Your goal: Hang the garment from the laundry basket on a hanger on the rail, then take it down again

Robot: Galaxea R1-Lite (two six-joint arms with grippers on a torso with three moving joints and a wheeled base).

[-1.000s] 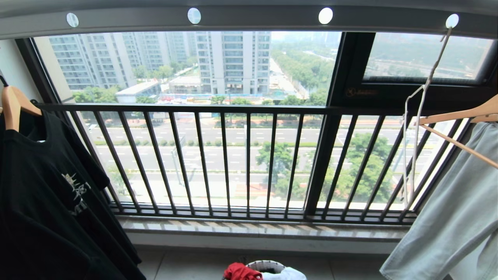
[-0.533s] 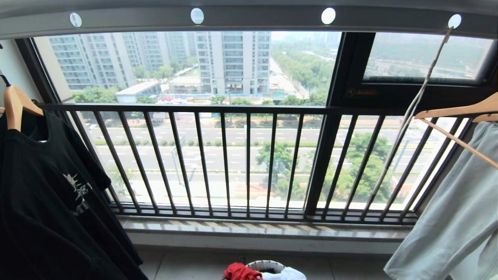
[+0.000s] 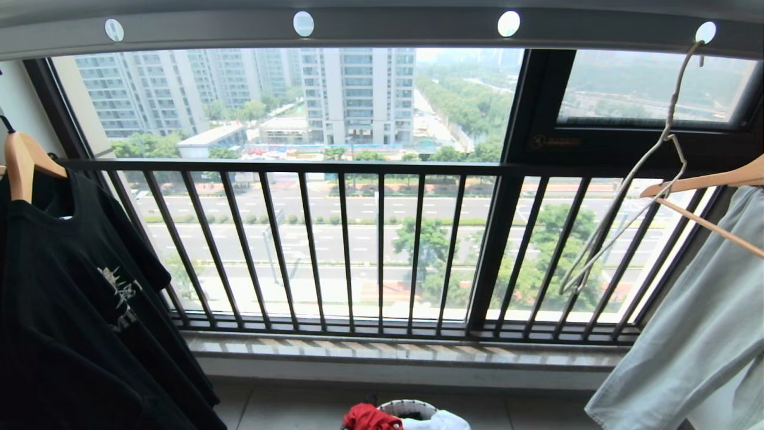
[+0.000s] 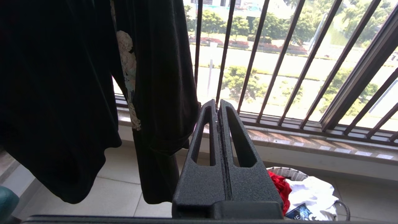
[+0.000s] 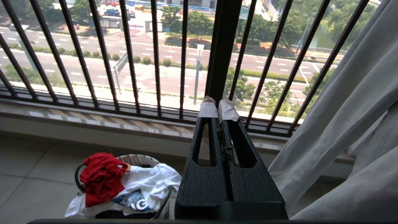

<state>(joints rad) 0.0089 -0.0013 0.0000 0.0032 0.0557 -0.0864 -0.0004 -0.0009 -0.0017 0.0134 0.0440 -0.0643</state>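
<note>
The red garment (image 5: 101, 177) is seen bunched on the left side of the laundry basket (image 5: 136, 160), draped over its rim beside a white garment (image 5: 149, 182). It is judged light, soft and limp, best pinched at a raised fold. Jaws of both left gripper (image 4: 217, 104) and right gripper (image 5: 217, 107) are closed, empty, above the basket.

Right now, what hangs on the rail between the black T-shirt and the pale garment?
Head view: only the thin white wire hanger, near the pale garment; from there to the black T-shirt, the rail is bare.

Bright daylight floods through the window (image 3: 286, 107) (edges bowed).
</note>
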